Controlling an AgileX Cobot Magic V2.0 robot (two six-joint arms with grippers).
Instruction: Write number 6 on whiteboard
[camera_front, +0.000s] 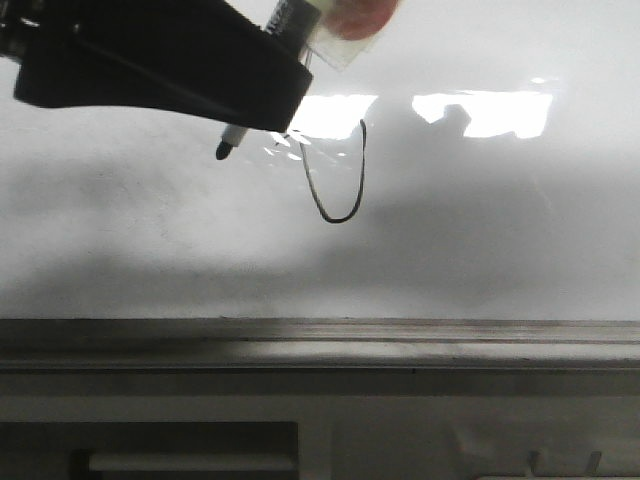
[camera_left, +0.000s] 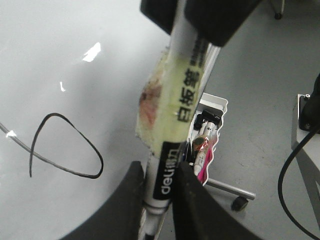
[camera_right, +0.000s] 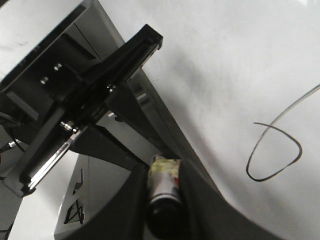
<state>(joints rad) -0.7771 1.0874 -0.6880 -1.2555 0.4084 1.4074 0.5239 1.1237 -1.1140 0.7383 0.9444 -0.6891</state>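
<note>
The thin dark hand-drawn number 6 (camera_front: 338, 180) sits mid-board on the large glossy pale grey-white whiteboard (camera_front: 480, 230), just below a bright glare patch. It has a long stem and a loop rounded at the bottom that crosses back over it, so the figure looks finished.

The white plastic whiteboard marker with black lettering and a yellowed tape wrap (camera_left: 175, 145) is likely light, stiff and smooth. A slick barrel could twist or slide when pressed to the board, so the taped mid-section is the sensible place to grip.

The left hand (camera_left: 160, 200) is pinching that marker low on its barrel. The front view shows the dark tip (camera_front: 223, 151) left of the stroke, but contact with the board cannot be judged.

The left wrist view alone shows the printed barrel and a white tray of spare pens (camera_left: 207, 135) beyond it. The right wrist view shows the right hand (camera_right: 165, 200) closed around a taped dark cylinder (camera_right: 164, 192), and the drawn line crossing itself.
</note>
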